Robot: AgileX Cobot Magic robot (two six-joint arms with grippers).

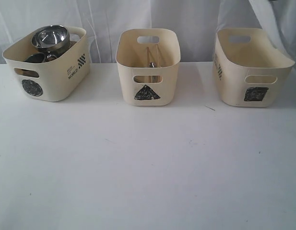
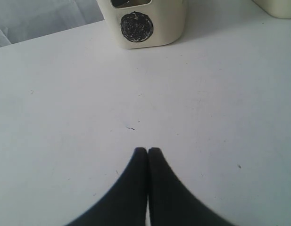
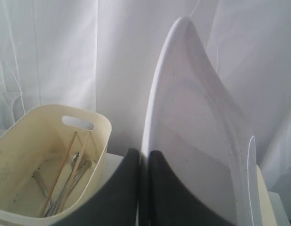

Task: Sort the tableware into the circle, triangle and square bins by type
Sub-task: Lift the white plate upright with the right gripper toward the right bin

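Plate (image 3: 197, 141) upright in right pincer (image 3: 144, 153)

Three bins stood in a row on the table (image 1: 148, 167): circle bin (image 1: 56, 84) left, holding a steel bowl (image 1: 50, 38), triangle bin (image 1: 128, 81) middle, square bin (image 1: 234, 86) right

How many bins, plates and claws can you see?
Bins: 3 (circle bin, triangle bin, square bin)
Plates: 1 (white plate)
Claws: 2 (left claw, right claw)
Total: 6
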